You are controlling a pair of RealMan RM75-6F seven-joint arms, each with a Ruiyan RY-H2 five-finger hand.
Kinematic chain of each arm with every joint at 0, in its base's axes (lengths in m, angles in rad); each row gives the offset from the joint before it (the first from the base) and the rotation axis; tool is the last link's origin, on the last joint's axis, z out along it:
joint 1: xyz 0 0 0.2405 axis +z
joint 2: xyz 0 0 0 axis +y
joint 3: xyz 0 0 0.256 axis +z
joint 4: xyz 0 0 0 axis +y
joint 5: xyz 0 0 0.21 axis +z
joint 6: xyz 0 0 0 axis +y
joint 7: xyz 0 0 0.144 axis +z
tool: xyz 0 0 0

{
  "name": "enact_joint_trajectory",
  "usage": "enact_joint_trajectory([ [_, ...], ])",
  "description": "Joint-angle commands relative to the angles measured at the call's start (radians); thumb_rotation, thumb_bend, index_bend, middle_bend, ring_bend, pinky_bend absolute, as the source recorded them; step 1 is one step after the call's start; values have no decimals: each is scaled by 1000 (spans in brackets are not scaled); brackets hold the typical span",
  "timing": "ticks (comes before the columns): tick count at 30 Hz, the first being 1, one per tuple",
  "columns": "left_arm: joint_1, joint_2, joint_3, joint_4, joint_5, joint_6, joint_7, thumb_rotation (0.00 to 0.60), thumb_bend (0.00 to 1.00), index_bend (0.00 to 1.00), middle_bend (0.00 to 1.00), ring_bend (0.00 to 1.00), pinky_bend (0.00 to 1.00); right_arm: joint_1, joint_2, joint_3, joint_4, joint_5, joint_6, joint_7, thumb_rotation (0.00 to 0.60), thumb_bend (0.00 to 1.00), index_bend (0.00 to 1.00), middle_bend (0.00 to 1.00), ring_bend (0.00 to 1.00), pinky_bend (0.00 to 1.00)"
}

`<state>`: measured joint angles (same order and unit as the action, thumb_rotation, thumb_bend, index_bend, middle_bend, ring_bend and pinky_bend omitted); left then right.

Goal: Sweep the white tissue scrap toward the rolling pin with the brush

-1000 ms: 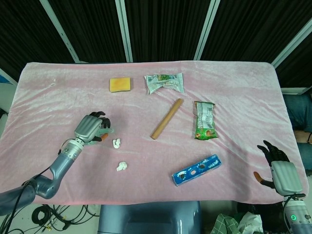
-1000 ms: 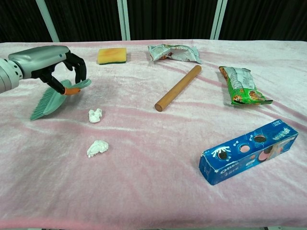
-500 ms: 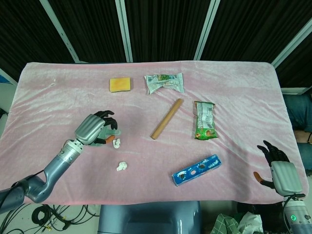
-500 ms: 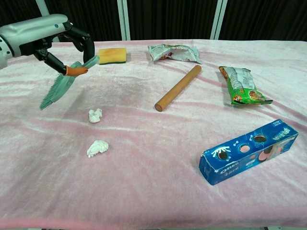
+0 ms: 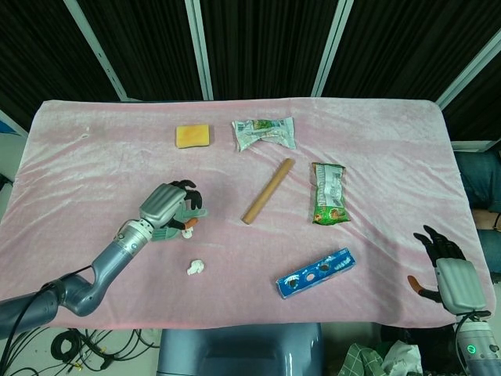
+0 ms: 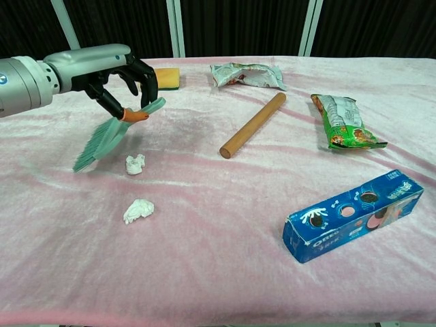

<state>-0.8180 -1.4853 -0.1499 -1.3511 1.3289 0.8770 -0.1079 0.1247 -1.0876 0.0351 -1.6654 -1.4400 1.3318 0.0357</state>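
Observation:
My left hand (image 6: 112,68) grips a green brush (image 6: 102,139) by its green handle, bristles slanting down and to the left. The bristle tips hang just left of the upper white tissue scrap (image 6: 135,163); I cannot tell if they touch the cloth. A second tissue scrap (image 6: 138,210) lies nearer the front edge. The wooden rolling pin (image 6: 253,125) lies diagonally to the right of both scraps. In the head view the left hand (image 5: 171,207) partly covers the upper scrap; the lower scrap (image 5: 196,267) and the rolling pin (image 5: 268,190) show. My right hand (image 5: 448,266) rests open at the front right corner.
A yellow sponge (image 5: 192,135) and a white-green packet (image 6: 246,75) lie at the back. A green snack bag (image 6: 344,122) sits right of the pin. A blue cookie box (image 6: 353,214) lies front right. Pink cloth (image 6: 218,272) covers the table.
My left hand has carried the brush rightward and closer to the upper tissue scrap. Both scraps and the rolling pin stay where they were. The right hand has not moved.

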Motion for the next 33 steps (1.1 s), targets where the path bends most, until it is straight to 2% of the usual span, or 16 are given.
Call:
enact_joint_trajectory([
  [1,2,-18,-19,-30,-56,5,72,600,382,565,586,200,293,0,0,-1,-1,-2,1,-1,600,201,174,47,100,149],
  [6,17,-91,-29,6,-35,77,56,600,383,588,609,232,293,-2,1,-1,-3,0,2,0,600,201,174,47,100,149],
  [15,46,-184,-20,115,45,169,-109,600,383,598,625,234,293,-1,3,0,-3,0,0,6,600,201,175,47,100,149],
  [21,26,-188,-7,156,48,103,-138,600,383,600,627,234,293,0,5,0,-5,2,-3,6,600,200,175,47,100,149],
  [33,-15,-239,-40,195,60,99,-124,600,383,607,634,243,293,0,5,0,-5,1,-3,8,600,201,175,47,100,149],
])
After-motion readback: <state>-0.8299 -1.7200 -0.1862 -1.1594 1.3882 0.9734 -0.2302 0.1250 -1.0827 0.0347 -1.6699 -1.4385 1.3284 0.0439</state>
